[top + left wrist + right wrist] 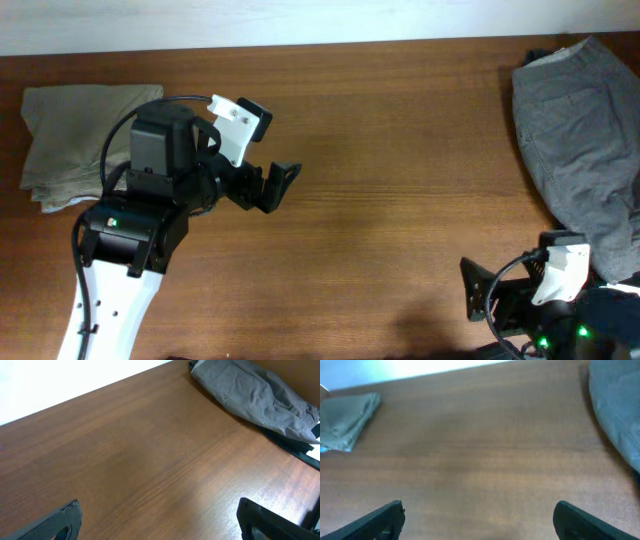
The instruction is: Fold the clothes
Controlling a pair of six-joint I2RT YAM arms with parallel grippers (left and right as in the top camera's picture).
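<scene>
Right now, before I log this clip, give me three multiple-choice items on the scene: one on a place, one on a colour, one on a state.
1. Seen from overhead, where does the folded garment lie on the table?
A. at the left end
B. in the centre
C. at the right end

2. What colour is the unfolded heap of clothes?
A. red
B. grey
C. white

3. How do the jaws of the left gripper stand?
A. shut on cloth
B. shut on nothing
C. open, holding nothing

Answers:
1 A: the folded garment sits near the table's top left corner, far from the heap.
2 B: both the overhead and left wrist views show the heap as grey.
3 C: in the left wrist view, its fingers are wide apart with only bare wood between them.
</scene>
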